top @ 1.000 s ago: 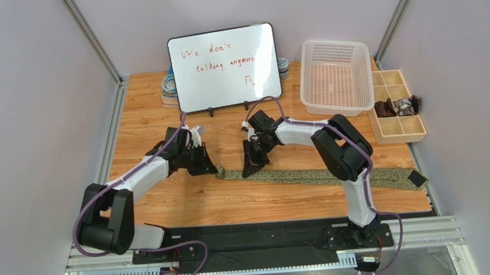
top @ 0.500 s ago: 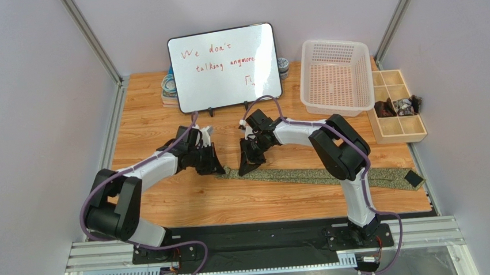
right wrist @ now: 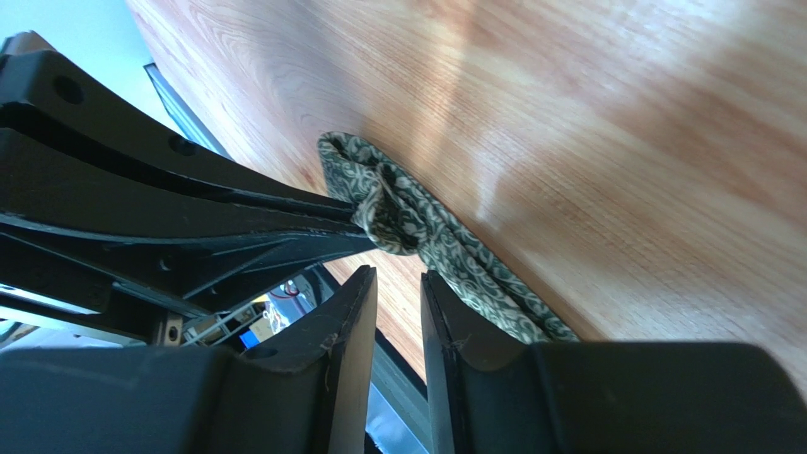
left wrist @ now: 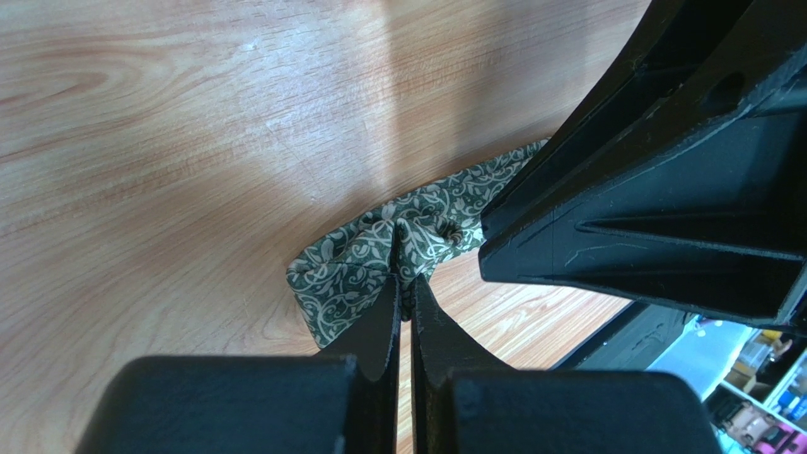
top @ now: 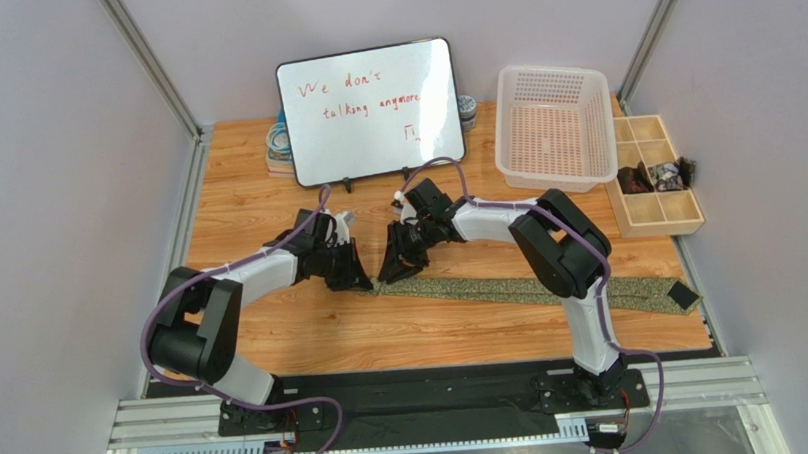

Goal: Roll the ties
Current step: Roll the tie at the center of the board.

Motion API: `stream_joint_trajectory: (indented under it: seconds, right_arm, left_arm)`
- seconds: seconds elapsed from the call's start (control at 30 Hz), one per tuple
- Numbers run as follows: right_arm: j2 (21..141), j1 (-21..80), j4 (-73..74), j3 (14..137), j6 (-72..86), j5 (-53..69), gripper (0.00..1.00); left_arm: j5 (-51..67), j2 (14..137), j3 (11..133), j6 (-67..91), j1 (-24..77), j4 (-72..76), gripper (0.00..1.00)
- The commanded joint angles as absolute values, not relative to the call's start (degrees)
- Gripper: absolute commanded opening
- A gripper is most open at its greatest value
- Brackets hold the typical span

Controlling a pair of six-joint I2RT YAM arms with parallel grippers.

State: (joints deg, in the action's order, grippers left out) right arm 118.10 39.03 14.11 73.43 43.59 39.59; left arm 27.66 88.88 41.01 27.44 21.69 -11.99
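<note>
The tie (top: 535, 288) is a long green strip with a pale leaf pattern, lying flat across the wooden table, its black-lined tip (top: 686, 296) at the right. Its left end (left wrist: 365, 255) is bunched up. My left gripper (top: 362, 281) is at that end; in the left wrist view the left gripper (left wrist: 403, 284) is shut on a pinch of the fabric. My right gripper (top: 389, 276) hovers just beside it. In the right wrist view the right gripper (right wrist: 398, 274) stands slightly open with nothing between its fingers, the tie (right wrist: 417, 227) just beyond them.
A whiteboard (top: 371, 109) stands at the back centre, with rolled items (top: 278, 141) behind its left side. A white basket (top: 553, 126) sits at the back right. Beside it is a compartment tray (top: 657, 177) holding dark items.
My left gripper has moved slightly right at the tie's left end and holds it. The right gripper has shifted slightly left and opened, letting go of the fabric.
</note>
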Motion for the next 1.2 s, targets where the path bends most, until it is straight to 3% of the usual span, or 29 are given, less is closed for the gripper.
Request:
stream_joint_trajectory:
  seconds: [0.0,0.27,0.4,0.53,0.6,0.77,1.17]
  right_arm:
    - [118.56,39.9,10.99,75.14,46.49,41.13,0.3]
    - [121.11,41.04,13.0,76.99,44.83,38.24,0.32]
    - [122.34,41.04,15.2,77.7,43.51,36.48,0.28]
    - [123.31,40.96,17.66,78.13,42.36,34.98,0.2]
    - [123.57,41.04,18.37,77.96,41.84,34.63,0.18]
    - [124.36,40.96,19.25,77.96,41.66,34.54,0.15]
    - [124.54,40.96,19.25,77.87,41.66,34.89,0.14]
  left_arm:
    - [27.33,89.74,42.28,28.12,21.88,-10.9,0.0]
    - [28.39,90.09,42.71,28.74,21.88,-10.55,0.01]
    - [28.83,89.83,43.33,28.57,21.88,-11.42,0.04]
    - [29.27,87.55,44.38,27.51,21.1,-15.19,0.15]
    - [29.27,84.66,43.95,27.25,20.22,-15.82,0.26]
    - [27.78,80.34,43.86,25.4,17.23,-20.12,0.36]
    - [27.24,85.07,41.48,26.54,16.08,-17.32,0.42]
